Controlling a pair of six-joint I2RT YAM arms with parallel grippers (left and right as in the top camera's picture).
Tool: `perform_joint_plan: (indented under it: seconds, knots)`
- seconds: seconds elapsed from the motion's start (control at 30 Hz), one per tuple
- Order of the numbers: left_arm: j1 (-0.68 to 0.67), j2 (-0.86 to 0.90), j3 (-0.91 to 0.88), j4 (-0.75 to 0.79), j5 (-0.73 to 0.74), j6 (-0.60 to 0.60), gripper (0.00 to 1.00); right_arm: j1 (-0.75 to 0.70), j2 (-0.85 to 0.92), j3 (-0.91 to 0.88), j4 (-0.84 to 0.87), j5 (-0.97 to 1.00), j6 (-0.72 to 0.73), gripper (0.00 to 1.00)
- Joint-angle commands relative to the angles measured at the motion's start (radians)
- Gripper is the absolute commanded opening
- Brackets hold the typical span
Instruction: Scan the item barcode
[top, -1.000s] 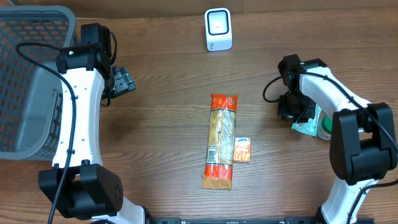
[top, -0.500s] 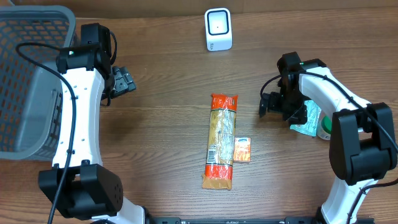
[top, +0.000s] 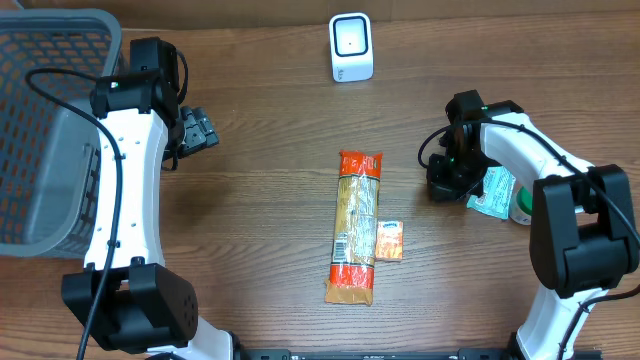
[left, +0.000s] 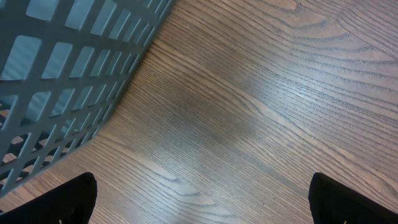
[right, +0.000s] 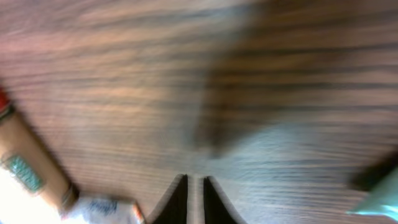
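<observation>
Hard to make out: our right wrist view is smeared. The print on the long orange-and-tan crinkled packet (top: 358, 225) is too small for us to read. The right arm (top: 520, 140) partly covers a teal pouch (top: 497, 192).
Cut off: the grey plastic lattice basket (top: 50, 130) runs off the left edge.
Task item: we see the packet lying flat mid-way across the wood-grain bench (top: 250, 250), with a small orange sachet (top: 389, 240) just beside its right edge. The white boxy scanner (top: 351, 46) stands well apart at the far edge.
Left hand (left: 211, 198): spread wide over bare wood, beside the basket.
Right hand (right: 194, 198): fingers pressed nearly together, pinching nothing, near the pouch.
</observation>
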Motion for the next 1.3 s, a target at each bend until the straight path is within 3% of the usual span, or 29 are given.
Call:
perform_joint_plan:
  seconds: [0.0,0.23,0.47,0.77,1.13,1.27]
  knots:
    - [0.002,0.002,0.02,-0.002,0.001,0.022,1.0,-0.009,-0.085,-0.005,-0.03,-0.084,-0.096,0.2]
    - [0.002,0.002,0.02,-0.002,0.001,0.022,1.0,-0.018,-0.177,-0.007,-0.129,-0.119,-0.112,0.27]
    - [0.002,0.002,0.02,-0.002,0.0,0.022,1.0,0.006,-0.181,-0.095,-0.085,-0.243,-0.197,0.28]
    - [0.002,0.002,0.02,-0.002,0.001,0.022,1.0,0.002,-0.31,-0.391,0.17,-0.377,-0.183,0.29]
    - [0.002,0.002,0.02,-0.002,0.0,0.022,1.0,0.031,-0.359,-0.446,0.299,-0.366,-0.093,0.26]
    - [0.002,0.002,0.02,-0.002,0.001,0.022,1.0,0.057,-0.359,-0.517,0.402,-0.339,0.0,0.22]
